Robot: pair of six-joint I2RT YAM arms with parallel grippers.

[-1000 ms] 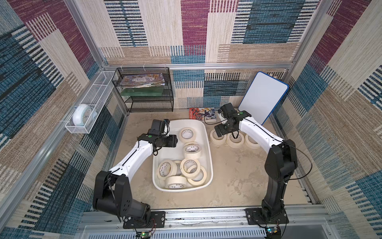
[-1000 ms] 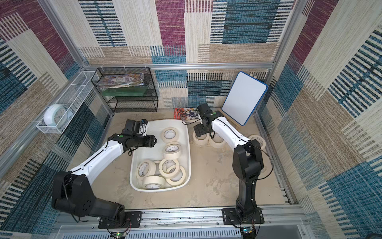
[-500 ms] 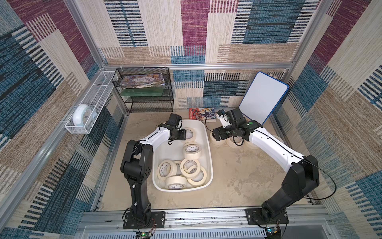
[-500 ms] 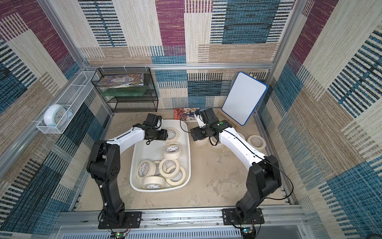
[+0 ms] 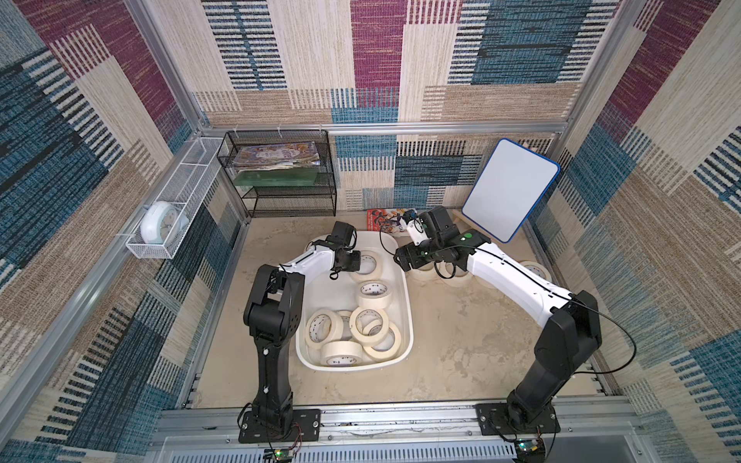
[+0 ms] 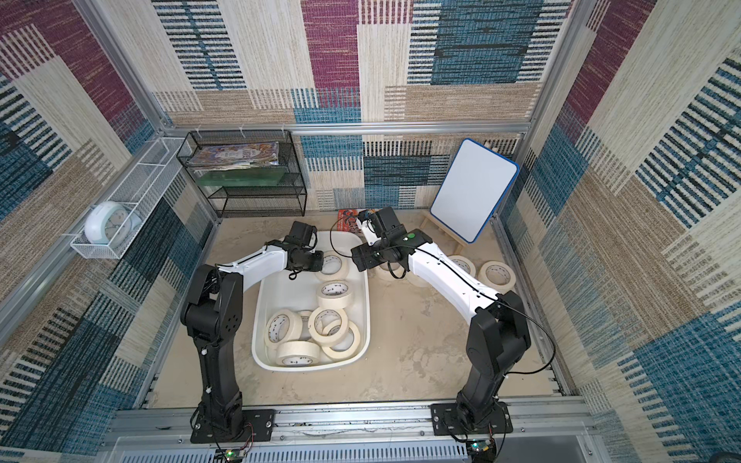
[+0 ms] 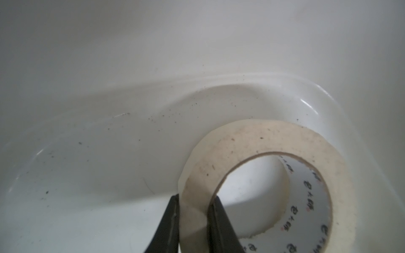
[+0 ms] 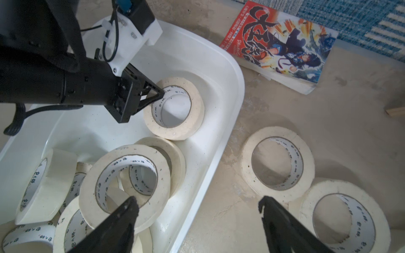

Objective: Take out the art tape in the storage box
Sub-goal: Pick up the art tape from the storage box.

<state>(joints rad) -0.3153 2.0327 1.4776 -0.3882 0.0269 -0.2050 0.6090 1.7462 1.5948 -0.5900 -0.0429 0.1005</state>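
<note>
Gripping one art tape roll [image 7: 263, 140] by its wall with the left pincer [image 7: 196, 203], one finger inside the ring, at the far end of the storage box [image 5: 324, 296]. Hovering over the box rim with the right pincer [image 8: 197, 208] spread wide, empty. Small dark print inside the white core, illegible. Nearer in the box, more rolls [image 5: 341, 352] heaped; two loose rolls [image 8: 278, 135] flat on the worktop [image 8: 285, 105] near a comic book [image 8: 282, 41] with bold black brush lettering.
</note>
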